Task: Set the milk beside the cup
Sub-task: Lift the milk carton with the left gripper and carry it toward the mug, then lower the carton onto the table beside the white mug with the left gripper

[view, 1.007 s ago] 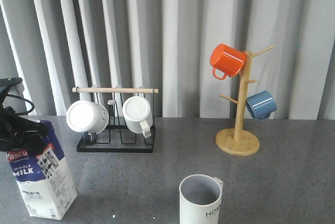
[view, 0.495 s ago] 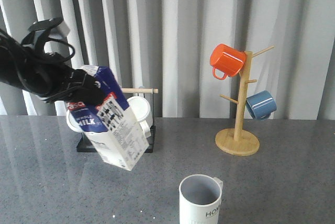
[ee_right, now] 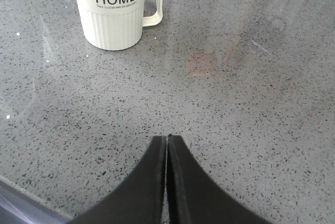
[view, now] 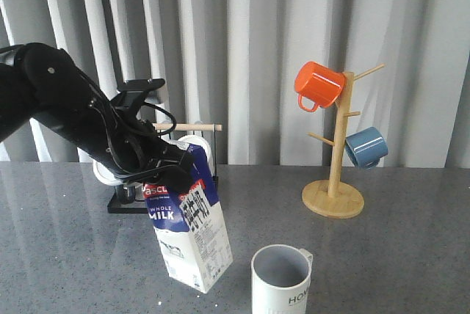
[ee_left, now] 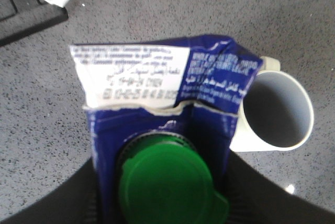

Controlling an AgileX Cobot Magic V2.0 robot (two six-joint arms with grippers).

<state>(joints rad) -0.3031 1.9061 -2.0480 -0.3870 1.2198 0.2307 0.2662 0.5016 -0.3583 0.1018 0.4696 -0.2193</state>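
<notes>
The milk (view: 192, 227), a blue-and-white carton, hangs slightly tilted with its base at or just above the grey table, a little left of the cup (view: 281, 279). My left gripper (view: 173, 172) is shut on the carton's top. In the left wrist view the green cap (ee_left: 166, 181) and folded gable of the milk (ee_left: 157, 80) sit between the dark fingers (ee_left: 73, 203), with the cup (ee_left: 276, 110) close beside the carton. My right gripper (ee_right: 167, 139) is shut on nothing, low over the table, facing the ribbed cup (ee_right: 112, 17) printed "HOME".
A black wire rack (view: 163, 200) with white mugs stands behind my left arm. A wooden mug tree (view: 334, 198) at the back right carries an orange mug (view: 318, 85) and a blue mug (view: 365, 147). A curtain closes the back.
My left arm lifted the milk from the table's front left, swung it tilted through the air, and has brought it down and right to just beside the cup, nearer upright.
</notes>
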